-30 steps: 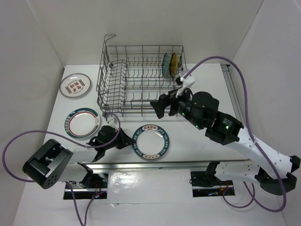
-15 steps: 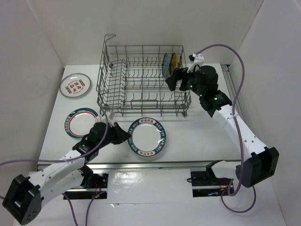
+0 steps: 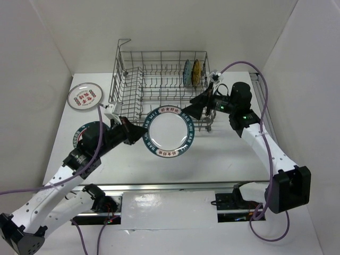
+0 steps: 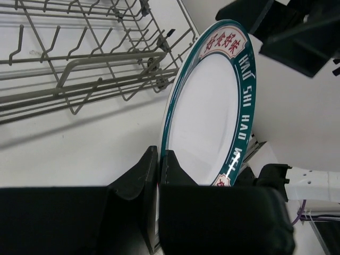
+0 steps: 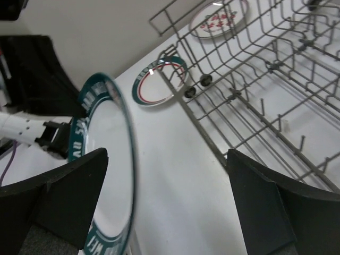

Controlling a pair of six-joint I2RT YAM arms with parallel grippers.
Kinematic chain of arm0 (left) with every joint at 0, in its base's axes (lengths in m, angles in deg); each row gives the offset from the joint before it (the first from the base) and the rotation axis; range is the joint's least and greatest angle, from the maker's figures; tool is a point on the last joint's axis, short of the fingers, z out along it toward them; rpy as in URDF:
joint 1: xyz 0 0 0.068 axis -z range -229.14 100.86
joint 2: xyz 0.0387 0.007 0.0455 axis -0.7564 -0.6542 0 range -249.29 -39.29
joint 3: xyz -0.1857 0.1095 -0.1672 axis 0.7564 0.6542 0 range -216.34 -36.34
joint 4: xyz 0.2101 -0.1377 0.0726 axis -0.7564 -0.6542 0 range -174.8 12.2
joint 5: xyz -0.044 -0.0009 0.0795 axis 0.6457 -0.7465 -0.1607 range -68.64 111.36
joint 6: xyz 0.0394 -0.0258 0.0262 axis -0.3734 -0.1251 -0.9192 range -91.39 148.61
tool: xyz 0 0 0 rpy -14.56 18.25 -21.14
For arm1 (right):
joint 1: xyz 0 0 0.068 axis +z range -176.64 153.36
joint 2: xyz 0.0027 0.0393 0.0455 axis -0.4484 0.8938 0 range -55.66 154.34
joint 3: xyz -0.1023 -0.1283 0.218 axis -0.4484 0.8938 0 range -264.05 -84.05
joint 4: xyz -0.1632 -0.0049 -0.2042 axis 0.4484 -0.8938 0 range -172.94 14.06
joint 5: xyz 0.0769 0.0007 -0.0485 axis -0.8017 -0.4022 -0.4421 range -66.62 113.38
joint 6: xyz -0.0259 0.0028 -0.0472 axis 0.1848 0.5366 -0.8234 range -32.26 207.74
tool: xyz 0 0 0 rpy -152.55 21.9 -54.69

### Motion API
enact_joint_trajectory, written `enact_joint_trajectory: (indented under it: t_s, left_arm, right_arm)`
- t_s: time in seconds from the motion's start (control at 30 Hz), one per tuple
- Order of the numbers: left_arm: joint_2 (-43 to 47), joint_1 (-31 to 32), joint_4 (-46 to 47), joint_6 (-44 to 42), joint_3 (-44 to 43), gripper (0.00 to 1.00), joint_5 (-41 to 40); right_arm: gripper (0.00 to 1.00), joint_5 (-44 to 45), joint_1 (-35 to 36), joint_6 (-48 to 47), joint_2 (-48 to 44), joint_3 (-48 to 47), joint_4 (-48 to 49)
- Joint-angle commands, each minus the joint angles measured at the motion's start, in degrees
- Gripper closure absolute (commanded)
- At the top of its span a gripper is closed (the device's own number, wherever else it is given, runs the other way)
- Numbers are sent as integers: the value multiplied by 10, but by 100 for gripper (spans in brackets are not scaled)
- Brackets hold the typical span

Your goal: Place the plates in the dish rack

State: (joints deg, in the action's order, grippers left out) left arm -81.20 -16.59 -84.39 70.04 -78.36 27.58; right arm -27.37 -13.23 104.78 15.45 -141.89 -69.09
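Note:
My left gripper (image 3: 141, 136) is shut on the left rim of the white plate with the dark blue lettered rim (image 3: 170, 130) and holds it raised and tilted in front of the dish rack (image 3: 139, 90). In the left wrist view the plate (image 4: 212, 106) stands on edge in my shut gripper (image 4: 158, 155). My right gripper (image 3: 197, 109) is open beside the plate's right edge; in the right wrist view the plate rim (image 5: 109, 164) lies just inside the left finger of this gripper (image 5: 167, 155). Yellow (image 3: 196, 71) and teal-blue (image 3: 187, 71) plates stand in the rack.
The white plate with red marks (image 3: 85, 96) lies at the far left of the table. The teal-rimmed plate (image 3: 85, 134) lies below it, partly under my left arm, and also shows in the right wrist view (image 5: 159, 79). A metal rail (image 3: 175, 186) runs along the near edge.
My left gripper has lifted the lettered plate off the table, up toward the rack front. My right gripper has swung down from the rack's back right corner to the plate's right edge.

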Motion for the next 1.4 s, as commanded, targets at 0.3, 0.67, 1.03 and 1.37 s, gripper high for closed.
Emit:
enact_joint_trajectory:
  t_s: [0.3, 0.67, 1.03, 1.37]
  left_arm:
    - [-55, 2, 68, -28, -59, 100, 0]
    - [-44, 2, 98, -23, -65, 100, 19]
    - [-31, 2, 138, -13, -42, 100, -11]
    - [-63, 2, 96, -6, -65, 0, 5]
  right_arm:
    - [19, -84, 27, -11, -24, 18, 32]
    - [22, -73, 38, -17, -12, 28, 26]
    - [99, -118, 37, 34, 24, 35, 77]
    - [100, 191, 21, 15, -40, -70, -80]
